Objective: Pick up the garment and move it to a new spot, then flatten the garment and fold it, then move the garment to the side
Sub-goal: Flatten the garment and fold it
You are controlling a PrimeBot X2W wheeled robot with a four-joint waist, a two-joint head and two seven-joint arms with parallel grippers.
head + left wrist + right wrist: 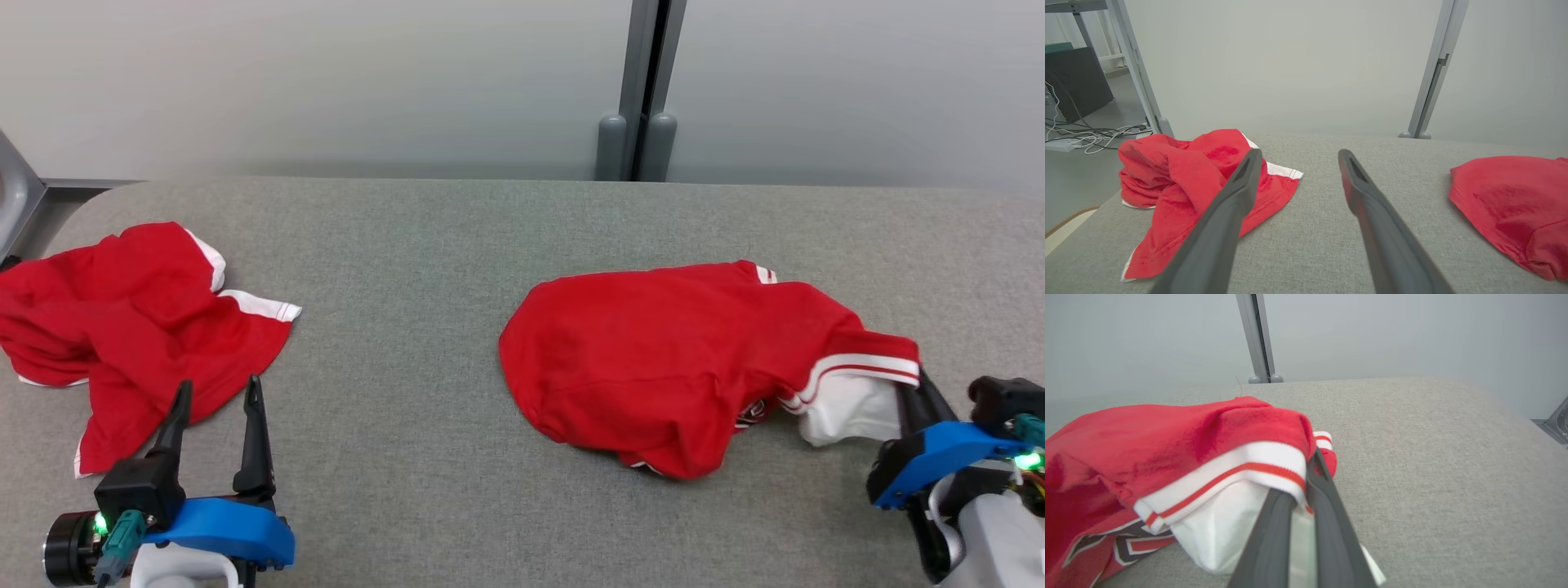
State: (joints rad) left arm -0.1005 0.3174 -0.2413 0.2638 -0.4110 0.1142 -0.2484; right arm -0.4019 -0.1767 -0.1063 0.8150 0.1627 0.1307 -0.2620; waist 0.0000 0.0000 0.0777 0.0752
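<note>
On the table [424,245], striped hem of the red garment [653,351] was pinched by right jaws, left jaws were spread near a second garment [122,327].

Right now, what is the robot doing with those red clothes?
The robot's right gripper is shut on the white-striped edge of a red garment that lies bunched on the grey table. Its left gripper is open and holds nothing, near a second red garment that is crumpled at the table's left end. Nothing is folded yet.
</note>
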